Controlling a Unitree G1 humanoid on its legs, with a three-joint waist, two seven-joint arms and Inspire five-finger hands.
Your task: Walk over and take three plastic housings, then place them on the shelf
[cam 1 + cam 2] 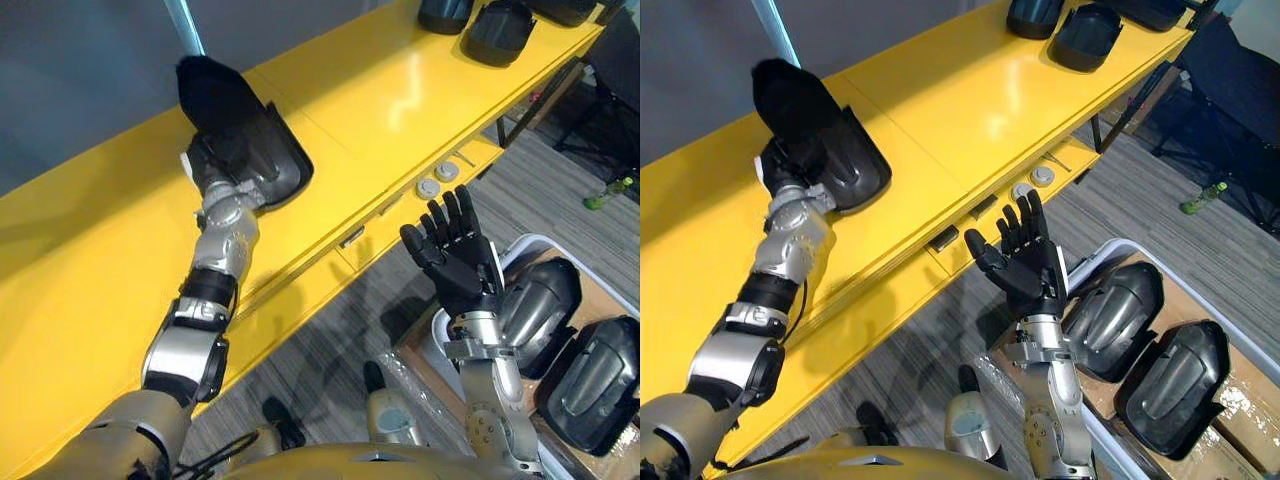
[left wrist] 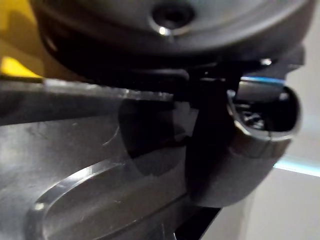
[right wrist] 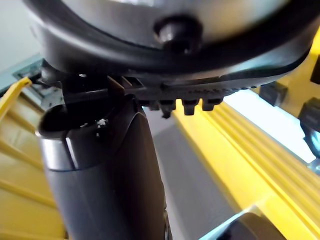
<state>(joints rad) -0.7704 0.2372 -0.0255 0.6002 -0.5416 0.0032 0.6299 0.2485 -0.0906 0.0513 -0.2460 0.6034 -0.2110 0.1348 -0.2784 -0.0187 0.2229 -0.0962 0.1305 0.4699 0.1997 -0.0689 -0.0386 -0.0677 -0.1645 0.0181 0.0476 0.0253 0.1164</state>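
Observation:
A dark plastic housing [image 1: 275,155] lies on the yellow shelf [image 1: 380,90], its far end tipped up toward the grey wall. My left hand [image 1: 218,160] is shut on its near edge; in the left wrist view the thumb [image 2: 235,165] presses against the housing's grey surface [image 2: 90,165]. Three more housings [image 1: 497,32] stand at the shelf's far right end. My right hand [image 1: 455,255] is raised over the floor, open, with nothing in it. Beside it a white bin [image 1: 1110,250] holds two housings [image 1: 1115,305] [image 1: 1170,375].
The bin has cardboard in it, and the carpet is grey. Two round knobs [image 1: 437,180] lie on the shelf's lower ledge. A green bottle [image 1: 1203,197] lies on the floor at the right, near a dark chair [image 1: 1240,80].

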